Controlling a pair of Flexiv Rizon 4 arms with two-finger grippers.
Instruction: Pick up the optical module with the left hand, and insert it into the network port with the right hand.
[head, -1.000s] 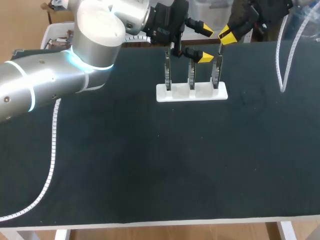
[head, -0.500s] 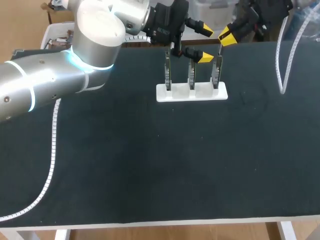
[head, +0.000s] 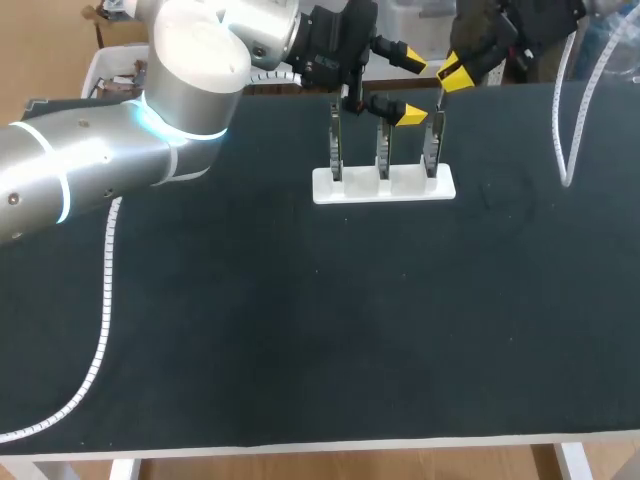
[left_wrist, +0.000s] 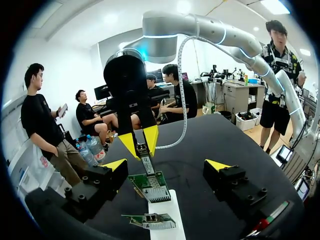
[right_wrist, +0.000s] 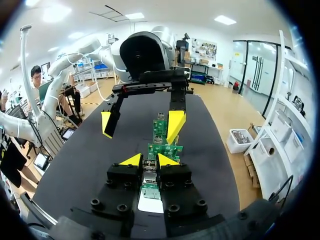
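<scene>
Toward the upper middle of the head view, a white holder (head: 384, 186) sits on the black table (head: 300, 330) with three circuit boards (head: 382, 155) standing upright in it in a row. The right gripper (head: 452, 75) comes in from the upper right corner and hangs over the rightmost board. Its two yellow tips are drawn close together, pinching the optical module (left_wrist: 146, 161), a slim metal bar, from both sides. In the left wrist view the module runs down from those tips to the top of the far board. Whether it is seated in the network port there cannot be told. The silver left arm (head: 90, 160) sweeps in from the left edge, and the left gripper (head: 412, 90) sits at the upper middle, just left of the right one. Its fingers are spread wide with nothing held, and its lower tip is near the tops of the middle and right boards. From its own wrist camera the holder and boards lie ahead, in the gap between its fingers. A white spiral cable (head: 104, 300) trails down the left side of the table.
</scene>
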